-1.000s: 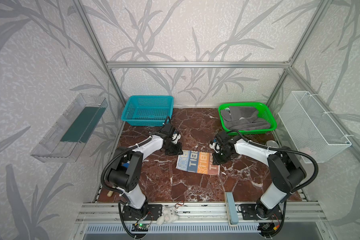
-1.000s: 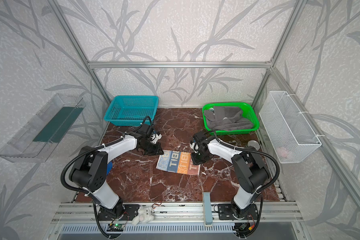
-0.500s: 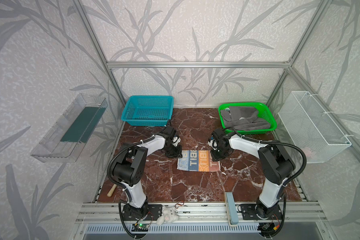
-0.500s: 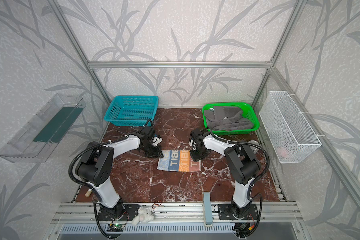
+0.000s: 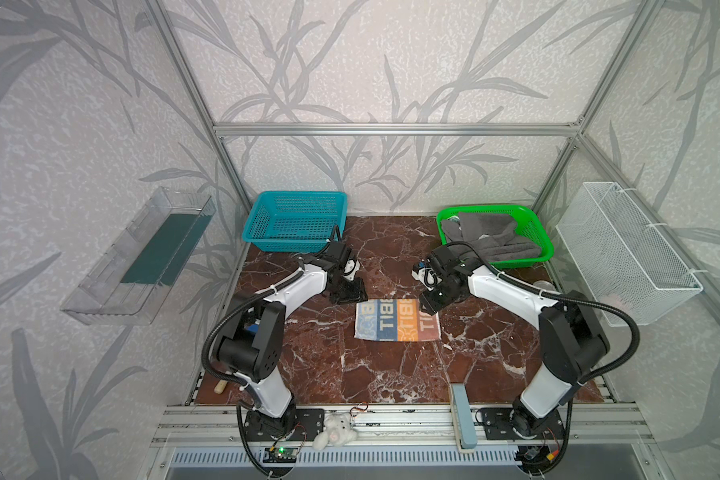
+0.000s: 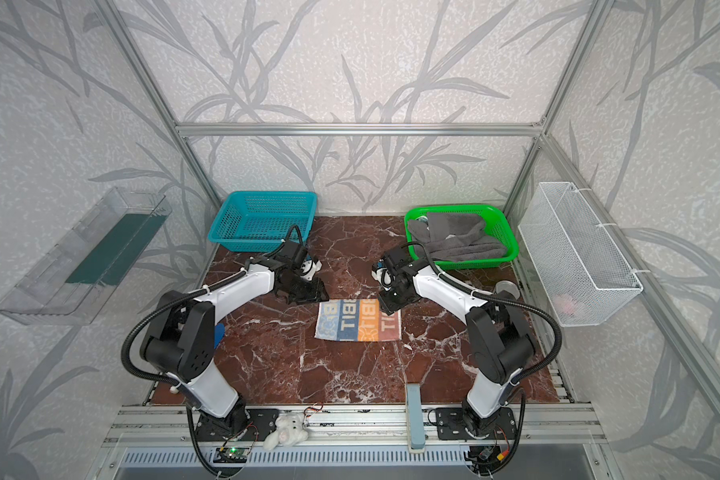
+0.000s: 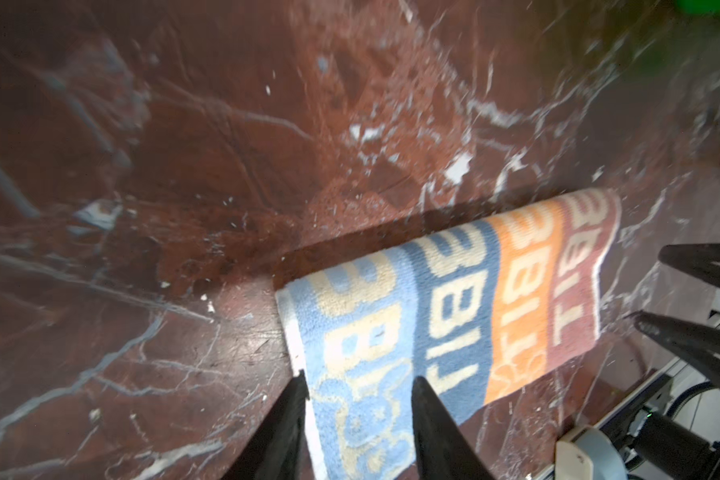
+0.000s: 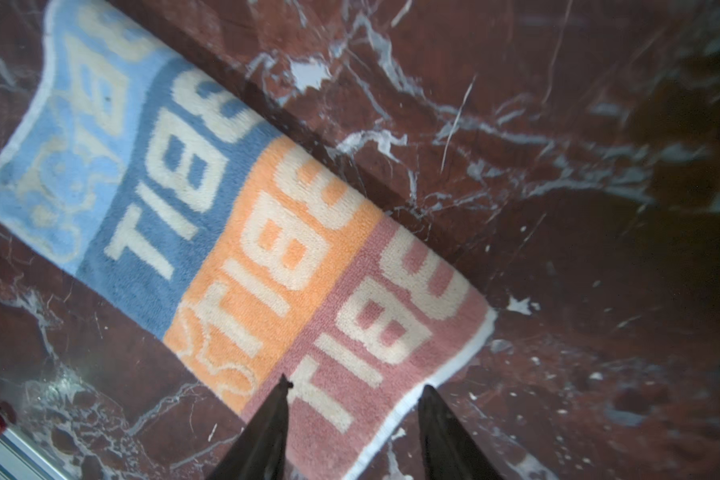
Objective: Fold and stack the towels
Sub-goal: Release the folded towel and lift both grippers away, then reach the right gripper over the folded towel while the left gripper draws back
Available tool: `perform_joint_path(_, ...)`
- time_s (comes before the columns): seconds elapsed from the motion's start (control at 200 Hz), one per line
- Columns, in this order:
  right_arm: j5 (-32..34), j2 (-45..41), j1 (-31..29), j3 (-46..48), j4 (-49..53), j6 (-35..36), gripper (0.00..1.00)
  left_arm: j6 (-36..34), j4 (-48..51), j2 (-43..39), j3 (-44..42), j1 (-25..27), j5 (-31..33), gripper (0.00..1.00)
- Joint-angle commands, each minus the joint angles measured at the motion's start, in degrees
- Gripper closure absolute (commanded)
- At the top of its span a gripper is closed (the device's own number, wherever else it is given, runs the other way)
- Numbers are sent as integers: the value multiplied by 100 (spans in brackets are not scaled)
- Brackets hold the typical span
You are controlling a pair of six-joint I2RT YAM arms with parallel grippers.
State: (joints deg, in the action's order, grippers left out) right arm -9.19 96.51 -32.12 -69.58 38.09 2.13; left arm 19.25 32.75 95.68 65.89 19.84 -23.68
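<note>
A moment before both were clamped; now the left end effector [image 7: 358, 378] and right end effector [image 8: 355, 383] stood half open, holding nothing, above the lettered towel [image 5: 396, 320], released and lying folded mid-counter [image 5: 350, 374]; the grey towel [image 5: 491, 237] awaited folding in the green basket [image 5: 545, 245]

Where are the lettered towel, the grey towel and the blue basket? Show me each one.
lettered towel [image 5: 405, 321]: in a top view, on its orange stripe.
grey towel [image 5: 491, 239]: in a top view, on its middle folds.
blue basket [image 5: 285, 245]: in a top view, on its near wall.
</note>
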Motion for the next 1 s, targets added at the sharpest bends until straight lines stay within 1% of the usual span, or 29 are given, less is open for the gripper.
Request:
perform_joint_path(0.0,474,-344,-290,-3,-112,708,42,70,-9,-586,196,-15,615,47)
perform_joint_path(0.065,761,-419,-563,11,-213,1083,39,94,-147,-874,167,-23,903,42)
perform_joint_path(0.14,867,-468,-799,57,-376,1446,36,190,-393,-1257,52,-40,1320,37)
perform_joint_path(0.19,820,-480,-924,69,-450,1632,33,332,-595,-1545,-87,-56,1670,31)
perform_joint_path(0.215,801,-486,-982,68,-469,1731,32,386,-701,-1691,-169,-84,1818,26)
perform_joint_path(0.245,799,-483,-1064,58,-498,1860,31,424,-811,-1864,-264,-129,1909,22)
perform_joint_path(0.27,809,-487,-1138,68,-533,1983,27,458,-871,-1989,-338,-178,1963,18)
perform_joint_path(0.28,817,-489,-1174,74,-548,2037,26,475,-886,-2050,-361,-203,1997,15)
perform_joint_path(0.295,822,-485,-1227,84,-581,2123,20,501,-902,-2119,-392,-232,2037,10)
perform_joint_path(0.32,823,-485,-1304,109,-636,2277,18,562,-913,-2240,-444,-287,2157,2)
perform_joint_path(0.33,811,-480,-1340,120,-658,2348,12,574,-922,-2267,-460,-305,2195,1)
perform_joint_path(0.345,790,-479,-1385,138,-684,2444,8,597,-927,-2340,-489,-343,2251,1)
perform_joint_path(0.37,751,-463,-1454,162,-716,2602,7,615,-933,-2426,-533,-393,2312,1)
perform_joint_path(0.43,627,-379,-1585,161,-760,2886,7,638,-903,-2615,-608,-532,2368,1)
perform_joint_path(0.51,250,-169,-1655,31,-619,3161,6,688,-802,-2758,-677,-724,2353,1)
perform_joint_path(0.61,92,96,-1798,-155,-504,3475,7,860,-576,-2741,-686,-1026,2109,1)
perform_joint_path(0.635,80,317,-1834,-217,-501,3522,7,903,-529,-2714,-691,-1102,2013,1)
perform_joint_path(0.775,-45,878,-1903,-664,-407,3599,9,1025,-499,-2615,-775,-1325,1682,1)
perform_joint_path(0.995,100,1602,-1965,-1176,-158,3757,12,1054,-483,-2635,-845,-1499,1639,1)
